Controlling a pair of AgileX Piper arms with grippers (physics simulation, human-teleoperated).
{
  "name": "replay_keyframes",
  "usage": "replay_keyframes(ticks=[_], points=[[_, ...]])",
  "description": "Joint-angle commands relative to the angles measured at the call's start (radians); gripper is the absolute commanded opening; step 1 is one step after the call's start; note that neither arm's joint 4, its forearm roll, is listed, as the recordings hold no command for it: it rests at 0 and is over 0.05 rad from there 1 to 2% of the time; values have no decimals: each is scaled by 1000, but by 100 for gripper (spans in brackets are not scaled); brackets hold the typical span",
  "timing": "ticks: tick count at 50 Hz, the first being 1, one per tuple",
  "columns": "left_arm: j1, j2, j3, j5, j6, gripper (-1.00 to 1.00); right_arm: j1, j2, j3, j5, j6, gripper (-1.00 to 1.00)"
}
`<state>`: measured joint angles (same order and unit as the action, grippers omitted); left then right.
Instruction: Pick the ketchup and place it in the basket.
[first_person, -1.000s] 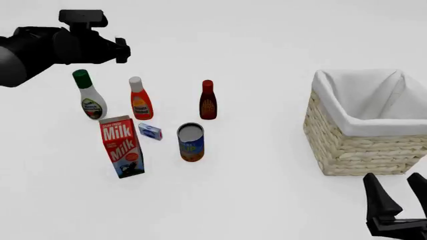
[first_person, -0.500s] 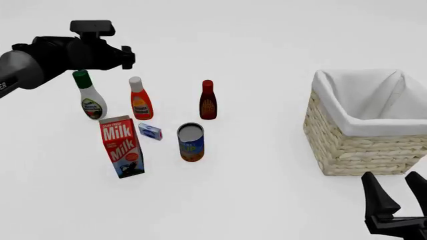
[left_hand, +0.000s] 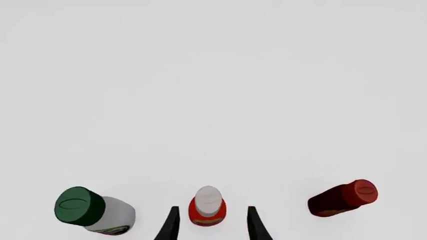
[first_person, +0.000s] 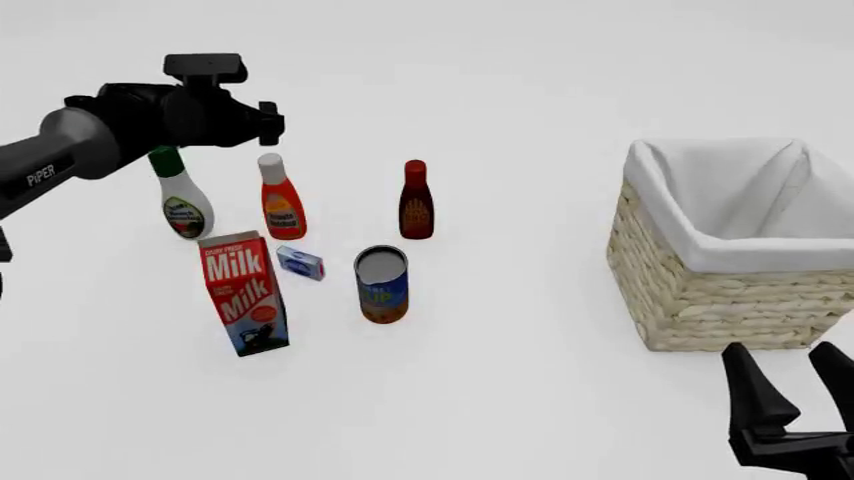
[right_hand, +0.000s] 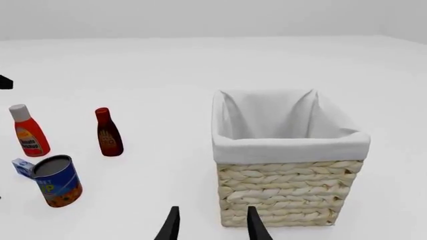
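Note:
The ketchup (first_person: 280, 200), a red-orange bottle with a pale cap, stands upright among the groceries at the left. My left gripper (first_person: 272, 121) hovers just above its cap, open and empty. In the left wrist view the ketchup (left_hand: 207, 205) shows between my spread fingertips (left_hand: 171, 225), with the left gripper (left_hand: 211, 226) above but not touching it. The wicker basket (first_person: 727, 300) with white lining stands at the right. My right gripper (first_person: 790, 385) is open and empty in front of the basket (right_hand: 287, 190). The ketchup also shows in the right wrist view (right_hand: 30, 135).
A white bottle with a green cap (first_person: 178, 195) stands left of the ketchup and a dark red-brown bottle (first_person: 415, 202) to its right. A milk carton (first_person: 244, 293), a small blue box (first_person: 300, 264) and an open can (first_person: 382, 284) stand nearer me.
My left arm has moved right and slightly down, bringing its gripper over the ketchup's cap. The right gripper and all objects have stayed put.

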<state>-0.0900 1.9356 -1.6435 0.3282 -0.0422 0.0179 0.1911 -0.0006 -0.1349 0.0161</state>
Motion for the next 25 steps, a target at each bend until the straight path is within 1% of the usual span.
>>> replay_keyframes(ticks=[1,9,10,25], points=[[-5,42,-27,0,-5,100,0,3,0,-4,4,100],[-1,83,-52,-14,22,100,-2,10,0,-7,9,100],[-1,90,-59,-9,14,100,-2,11,0,-8,9,100],[-1,134,-80,-15,14,100,-6,28,0,-20,11,100]])
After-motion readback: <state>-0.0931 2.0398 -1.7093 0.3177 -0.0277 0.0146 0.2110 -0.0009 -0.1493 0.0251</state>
